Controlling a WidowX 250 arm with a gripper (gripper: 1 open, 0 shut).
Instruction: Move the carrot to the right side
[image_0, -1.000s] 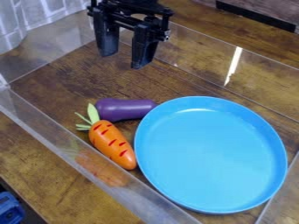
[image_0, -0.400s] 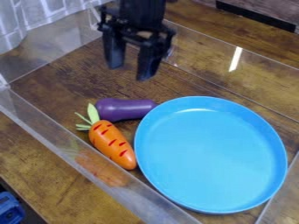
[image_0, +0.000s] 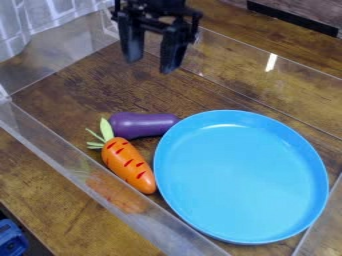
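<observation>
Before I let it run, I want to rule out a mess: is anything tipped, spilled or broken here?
Nothing stands out. The carrot lies whole on the wood beside the eggplant, left of the empty blue plate. The hand hangs open, well above and apart from them.

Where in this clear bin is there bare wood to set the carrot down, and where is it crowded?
Bare wood lies between the gripper and the blue plate, and along the far right wall. The near left is crowded: carrot and purple eggplant sit against the plate's left rim.
</observation>
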